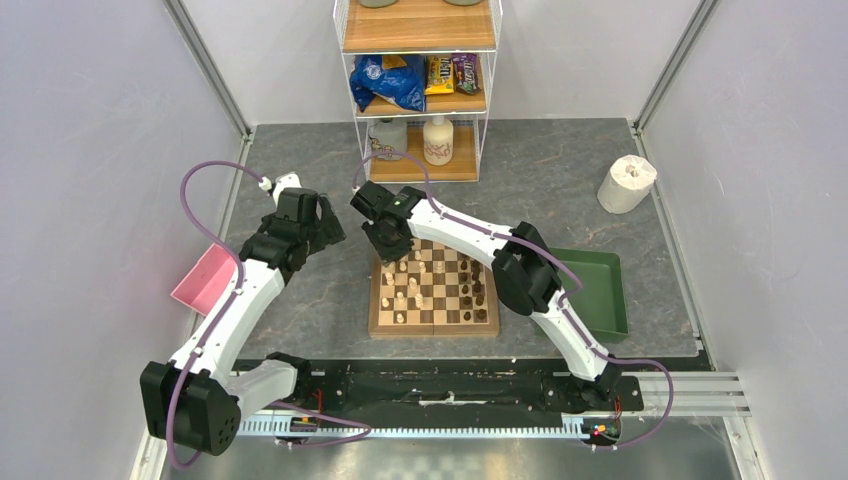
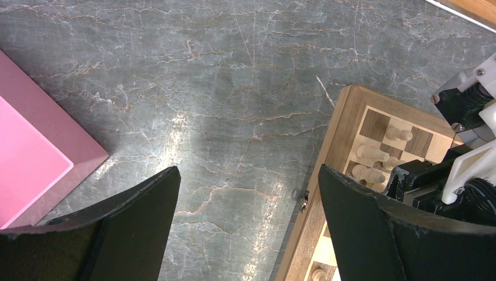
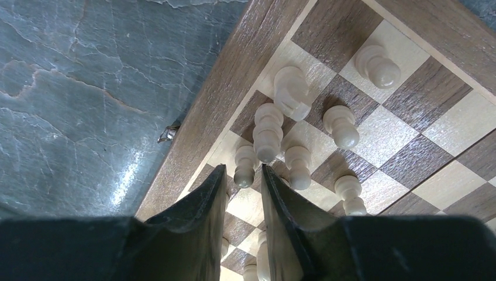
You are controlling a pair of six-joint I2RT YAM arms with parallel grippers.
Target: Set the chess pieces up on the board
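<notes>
- While both arms are reaching out over the grey table (image 1: 560, 180), one board (image 1: 433, 326) is lying flat between them, just beyond the arm bases.
- Pale pieces (image 3: 291, 91) are crowding the board's left side and dark pieces (image 1: 478, 295) its right side. From the top view both sets are too small to count.
- The right gripper (image 3: 241, 175) is hovering over the board's far left corner, its two fingers standing narrow with a slim gap between them. One pale piece is showing right at the fingertips, and I cannot tell whether it is being pinched.
- In the right wrist view, seven pale pieces are standing beyond or at the fingertips, and at least two more are peeking out, partly hidden, between the fingers.
- The left gripper (image 2: 248, 172) is hovering over bare table just left of the board, its two fingers spread wide and holding nothing.
- In the left wrist view, at least five pale pieces are showing: at least four near the board's far corner and one lower down.
- Two trays are lying on the table: one pink tray (image 1: 203, 280) at the left edge and one green tray (image 1: 598, 290) to the right of the board.
- One paper roll (image 1: 627, 183) is standing at the far right, and one shelf unit (image 1: 420, 100) with three wooden shelves is standing at the far edge.
</notes>
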